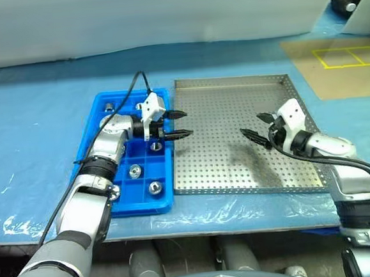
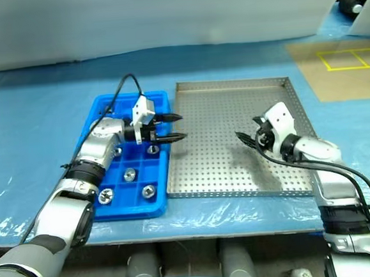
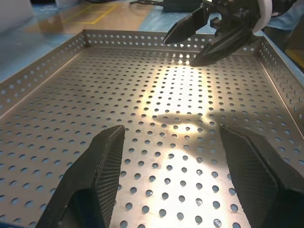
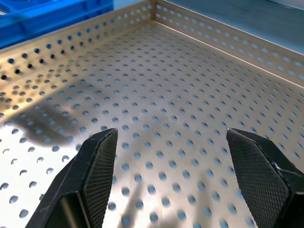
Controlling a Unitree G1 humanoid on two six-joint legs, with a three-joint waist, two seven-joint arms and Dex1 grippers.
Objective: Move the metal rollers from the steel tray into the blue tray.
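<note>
Apparently the moving was finished: the steel tray (image 1: 236,134) under both claws lay bare, and the rollers (image 1: 135,171) sat in the blue tray (image 1: 95,133) beneath the left claw's (image 1: 179,124) wrist. Both it and the right claw (image 1: 253,128) gaped wide, empty. Only withdrawing seemed left.

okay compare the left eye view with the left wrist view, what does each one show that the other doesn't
Left eye view alone: the blue tray with metal rollers in its compartments, beside the steel tray, and the left claw reaching over that tray's left edge. Left wrist view alone: a close look at the perforated floor between the left claw's open fingers. Both: the steel tray and the open right claw above it.
</note>
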